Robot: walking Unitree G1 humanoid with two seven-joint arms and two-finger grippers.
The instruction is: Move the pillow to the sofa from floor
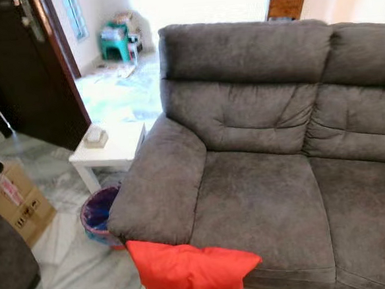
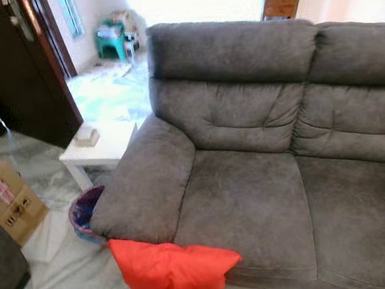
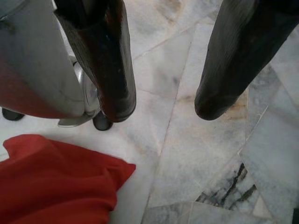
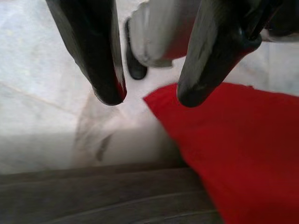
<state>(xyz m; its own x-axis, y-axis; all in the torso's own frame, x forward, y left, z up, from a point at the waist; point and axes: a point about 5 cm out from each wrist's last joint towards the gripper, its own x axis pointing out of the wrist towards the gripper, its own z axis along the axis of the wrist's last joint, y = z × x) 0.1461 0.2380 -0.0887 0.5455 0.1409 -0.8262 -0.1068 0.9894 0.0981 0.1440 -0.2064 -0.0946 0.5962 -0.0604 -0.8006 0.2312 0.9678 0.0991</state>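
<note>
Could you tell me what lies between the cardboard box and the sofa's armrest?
A bin with a dark liner sits on the marble floor between the box and the armrest, seen in both eye views.

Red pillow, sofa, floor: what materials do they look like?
Red pillow: soft woven fabric, matte; it creases and sags at its corner. Grey sofa: probably microsuede or velvet-like upholstery, with mottled nap and tufted seams. Pale floor: polished marble-look tile, with grey veins and joints.

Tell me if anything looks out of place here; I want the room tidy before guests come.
The red pillow is off the sofa, down at its front by the left armrest, over the marble floor. Both pincers, left and right, hang open near it. Nothing looks spilled or damaged.
</note>
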